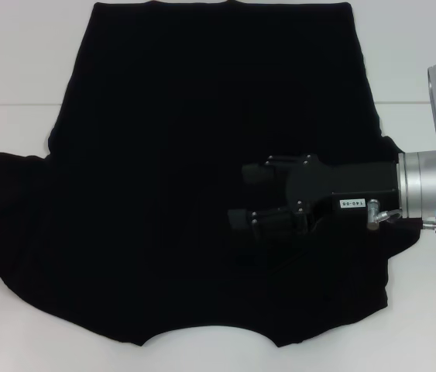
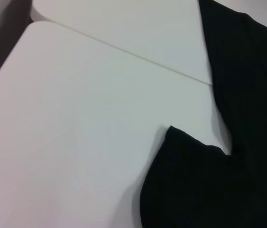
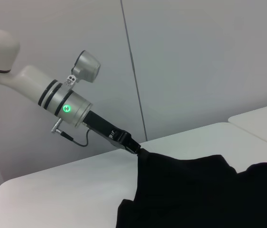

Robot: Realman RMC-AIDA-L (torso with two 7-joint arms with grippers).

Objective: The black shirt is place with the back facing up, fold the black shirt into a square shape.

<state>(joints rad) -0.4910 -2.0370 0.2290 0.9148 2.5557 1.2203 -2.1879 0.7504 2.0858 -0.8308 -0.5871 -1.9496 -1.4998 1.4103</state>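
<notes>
The black shirt (image 1: 171, 186) lies on the table (image 1: 16, 77), right gripper (image 1: 252, 198) above it.

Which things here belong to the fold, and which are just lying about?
In the job:
- black shirt, spread out
- right gripper, open above the shirt's right side

Just there:
- white table, nothing loose seen on it

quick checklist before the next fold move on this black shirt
1. Black shirt lies spread on the white table, no lettering showing: ok.
2. Right tool is over the shirt's right half, fingers apart: ok.
3. Cloth between its fingers: cannot tell, black on black.
4. Sleeve on the robot's left folded in: not ok, its end is held up by the left tool.
5. Left tool clear of the shirt: not ok, it holds that sleeve's end.
</notes>
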